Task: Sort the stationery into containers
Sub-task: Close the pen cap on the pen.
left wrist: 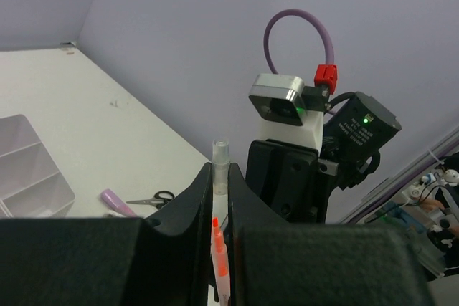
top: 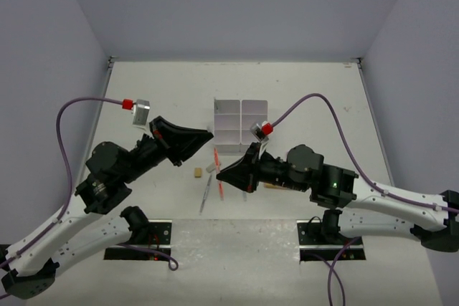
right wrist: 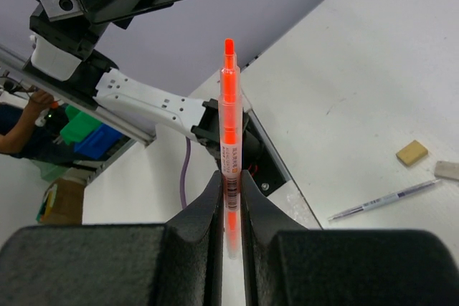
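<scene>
I had my right pincer (right wrist: 229, 184) clenched on the slim orange plastic pen (right wrist: 229, 105). It gripped the clear barrel at the barcode label, and the pen's tip pointed to the top of the right wrist frame. My left pincer (left wrist: 220, 177) looked clenched on a translucent white plastic pen (left wrist: 220, 155), whose blunt end poked above the fingertips at mid-frame. In the top view both pincers sat at the centre, the left one beside and the right one just below the white plastic 6-compartment organizer (top: 241, 116), whose thin walls looked smooth and rigid.

To do this well, I judged I should move 1 arm at a time, since the 2 pincers were near each other. Each pen needed to come over 1 square cell, tilt tip-down and go low before release, because a smooth round barrel could roll or bounce off a rim.

Loose on the matte white table (top: 143, 91) lay a tan block eraser (top: 196, 173), a thin grey pen (right wrist: 387, 198) and black-handled scissors (left wrist: 154, 200).
</scene>
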You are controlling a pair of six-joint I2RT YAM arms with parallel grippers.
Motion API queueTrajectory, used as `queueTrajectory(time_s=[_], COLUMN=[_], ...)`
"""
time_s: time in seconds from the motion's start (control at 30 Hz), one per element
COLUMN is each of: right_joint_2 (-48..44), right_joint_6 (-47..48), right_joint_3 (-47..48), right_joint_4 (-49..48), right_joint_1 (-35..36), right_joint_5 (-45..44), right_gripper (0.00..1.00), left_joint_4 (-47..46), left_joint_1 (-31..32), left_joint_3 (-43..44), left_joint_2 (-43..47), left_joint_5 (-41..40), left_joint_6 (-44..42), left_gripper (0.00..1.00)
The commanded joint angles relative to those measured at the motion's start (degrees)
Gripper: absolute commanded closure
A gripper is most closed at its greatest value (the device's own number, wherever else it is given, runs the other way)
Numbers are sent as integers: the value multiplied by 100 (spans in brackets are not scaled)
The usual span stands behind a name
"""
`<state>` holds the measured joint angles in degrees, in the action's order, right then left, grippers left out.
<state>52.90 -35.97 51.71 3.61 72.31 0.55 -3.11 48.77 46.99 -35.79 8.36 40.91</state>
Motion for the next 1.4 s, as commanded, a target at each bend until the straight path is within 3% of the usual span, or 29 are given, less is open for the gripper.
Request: queueTrajectory(time_s=[0.0, 1.37], right_joint_2=[35, -192], right_joint_6=[258, 655], right_joint_3=[406, 434], right_joint_4=[284, 500], right_joint_1=[-16, -7], right_joint_5=[-403, -644], right_gripper=[100, 100], left_joint_4=[642, 447], left_joint_1=[-12, -15], left_joint_3=[285, 363], left_joint_2=[-43, -358], left_joint_5=[59, 489], left_joint_6=[-23, -77], left_gripper=[100, 100])
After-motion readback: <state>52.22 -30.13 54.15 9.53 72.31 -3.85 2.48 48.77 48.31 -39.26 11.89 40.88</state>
